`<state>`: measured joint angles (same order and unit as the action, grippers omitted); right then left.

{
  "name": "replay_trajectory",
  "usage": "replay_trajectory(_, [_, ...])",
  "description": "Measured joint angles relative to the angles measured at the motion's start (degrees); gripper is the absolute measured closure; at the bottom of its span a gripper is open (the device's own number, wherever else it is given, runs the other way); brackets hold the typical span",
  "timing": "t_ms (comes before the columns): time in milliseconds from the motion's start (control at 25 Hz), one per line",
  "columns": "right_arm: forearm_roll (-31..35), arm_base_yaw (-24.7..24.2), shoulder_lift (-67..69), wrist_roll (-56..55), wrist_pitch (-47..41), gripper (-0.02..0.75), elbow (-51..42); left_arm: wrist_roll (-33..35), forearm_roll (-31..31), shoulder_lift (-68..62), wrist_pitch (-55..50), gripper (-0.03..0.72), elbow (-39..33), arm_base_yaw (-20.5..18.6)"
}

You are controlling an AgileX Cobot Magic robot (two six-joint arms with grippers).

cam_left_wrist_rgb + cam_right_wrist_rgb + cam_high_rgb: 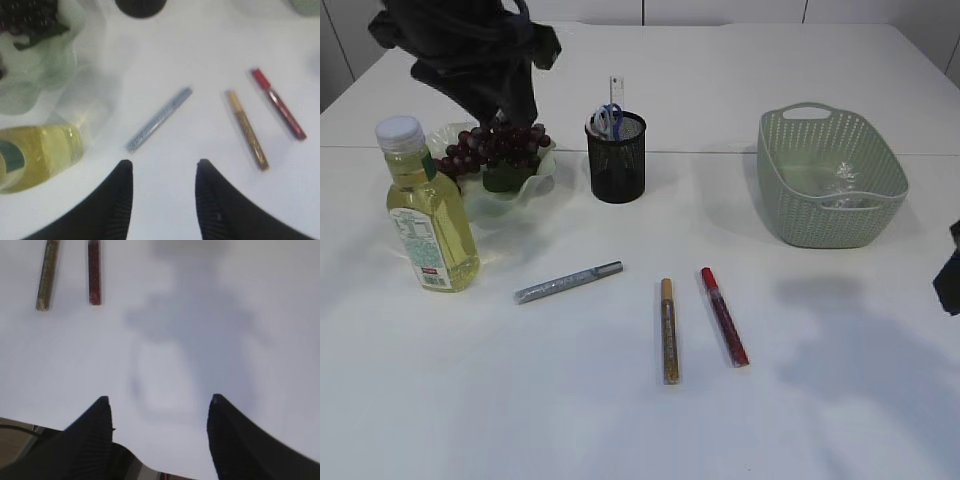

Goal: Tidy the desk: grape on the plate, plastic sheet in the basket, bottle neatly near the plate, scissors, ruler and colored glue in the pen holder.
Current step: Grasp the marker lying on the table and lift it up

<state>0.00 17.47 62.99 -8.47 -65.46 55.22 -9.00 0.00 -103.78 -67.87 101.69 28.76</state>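
The dark grapes (498,143) lie on the pale green plate (535,185) at the back left. The oil bottle (428,212) stands upright in front of the plate. The black mesh pen holder (617,160) holds the scissors (608,120) and the ruler (615,88). The plastic sheet (841,184) lies in the green basket (828,215). The silver (568,282), gold (669,330) and red (724,316) glue pens lie on the table. My left arm (485,60) hangs over the table. My left gripper (163,167) is open and empty above the silver pen (159,119). My right gripper (159,401) is open and empty.
The right arm (950,280) shows only at the right edge of the exterior view. The right wrist view shows the gold pen (47,275) and red pen (94,272) at upper left, and the table's front edge below the jaws.
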Motion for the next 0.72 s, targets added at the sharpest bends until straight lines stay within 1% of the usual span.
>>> replay_trajectory(80, [1.31, 0.00, 2.40, 0.00, -0.76, 0.262, 0.87, 3.76, -1.44, 0.09, -2.16, 0.390, 0.00, 0.00])
replay_trajectory(240, [2.21, 0.00, 6.53, 0.00, -1.25, 0.262, 1.80, 15.13, -5.41, 0.09, -3.13, 0.393, 0.00, 0.00])
replay_trajectory(360, [2.84, 0.00, 9.14, 0.00, -2.01, 0.262, 1.95, 22.23, -5.89, -0.46, -3.24, 0.394, 0.10, 0.00])
replay_trajectory(520, [3.59, 0.00, 11.06, 0.00, -3.64, 0.262, 2.05, 31.58, -5.68, -4.73, -3.24, 0.394, 0.36, 0.00])
replay_trajectory(600, [3.59, 0.00, 11.37, 0.00, -4.16, 0.262, 2.00, 34.67, -5.68, -7.64, -3.12, 0.395, 0.36, 0.00])
replay_trajectory(720, [3.92, 0.00, 11.37, 0.00, -4.29, 0.262, 2.08, 37.99, -5.38, -12.24, -0.18, 0.400, 0.36, 0.00])
